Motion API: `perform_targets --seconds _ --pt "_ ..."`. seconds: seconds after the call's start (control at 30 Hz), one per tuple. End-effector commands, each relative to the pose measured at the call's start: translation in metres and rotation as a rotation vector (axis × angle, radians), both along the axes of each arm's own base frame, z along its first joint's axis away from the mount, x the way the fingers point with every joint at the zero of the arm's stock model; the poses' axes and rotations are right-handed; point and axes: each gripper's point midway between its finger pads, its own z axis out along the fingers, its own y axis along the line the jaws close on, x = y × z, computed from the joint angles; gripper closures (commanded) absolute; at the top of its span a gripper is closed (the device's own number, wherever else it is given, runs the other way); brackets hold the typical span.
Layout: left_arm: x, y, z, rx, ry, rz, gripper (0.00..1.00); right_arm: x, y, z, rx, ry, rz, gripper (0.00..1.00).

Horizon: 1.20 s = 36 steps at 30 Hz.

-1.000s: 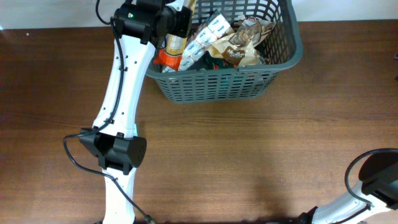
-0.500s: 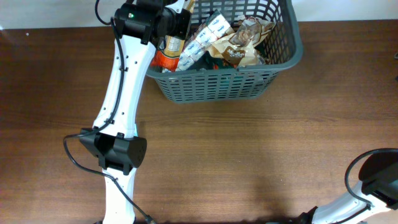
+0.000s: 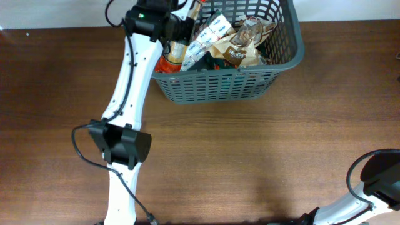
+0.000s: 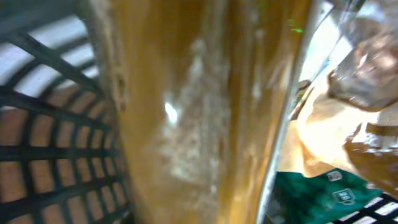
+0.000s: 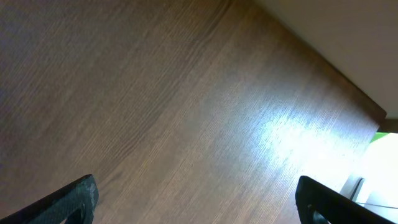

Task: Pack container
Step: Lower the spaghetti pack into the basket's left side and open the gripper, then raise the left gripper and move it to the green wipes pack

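The container (image 3: 219,84) stands at the far edge of the tabletop (image 3: 250,162), near its middle, filled with crumpled packets (image 3: 240,47). At its left end the left end effector (image 3: 178,26) is pinched on a glossy amber item (image 3: 174,50) just inside the lattice wall. The right end effector (image 5: 196,190) is spread wide above bare wood.
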Motion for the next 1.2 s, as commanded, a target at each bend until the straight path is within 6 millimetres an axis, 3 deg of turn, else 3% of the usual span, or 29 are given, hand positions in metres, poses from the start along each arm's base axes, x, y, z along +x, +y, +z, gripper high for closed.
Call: perform_targets --seconds 0.0,0.07,0.1,0.13,0.37,0.5,0.6,0.7,0.83,0.97,1.03,1.17 --pt "0.003 0.002 0.011 0.01 -0.041 -0.01 0.78 -0.002 0.0 0.005 -0.008 -0.014 -0.011 0.01" --pt "0.004 0.002 0.012 0.01 -0.045 -0.011 0.58 -0.002 0.0 0.005 -0.008 -0.014 -0.011 0.01" --pt "0.004 0.002 0.013 0.009 -0.047 -0.011 0.42 -0.002 0.0 0.005 -0.008 -0.014 -0.011 0.01" --pt "0.004 0.002 0.013 0.009 -0.048 -0.011 0.38 -0.002 0.0 0.005 -0.008 -0.014 -0.011 0.01" --pt "0.005 0.002 0.015 0.011 -0.058 -0.016 0.33 -0.002 0.0 0.005 -0.008 -0.014 -0.011 0.01" --pt "0.007 0.001 0.026 0.002 -0.084 -0.015 0.24 -0.002 0.0 0.005 -0.008 -0.014 -0.011 0.01" --pt "0.007 0.001 0.053 -0.016 -0.145 -0.014 0.01 -0.002 0.0 0.005 -0.008 -0.014 -0.011 0.01" --pt "0.004 0.006 0.097 -0.044 -0.248 -0.005 0.01 -0.002 0.0 0.005 -0.008 -0.014 -0.011 0.01" --pt "-0.008 0.037 0.176 -0.051 -0.436 0.076 0.01 -0.002 0.0 0.005 -0.008 -0.014 -0.011 0.01" --pt "-0.036 0.081 0.236 -0.037 -0.562 0.179 0.01 -0.002 0.0 0.005 -0.008 -0.014 -0.011 0.01" --pt "-0.056 0.107 0.246 -0.001 -0.558 0.242 0.01 -0.002 0.0 0.005 -0.008 -0.014 -0.011 0.01" --pt "-0.096 0.163 0.232 0.075 -0.431 0.428 0.01 -0.002 0.0 0.005 -0.008 -0.014 -0.011 0.01"
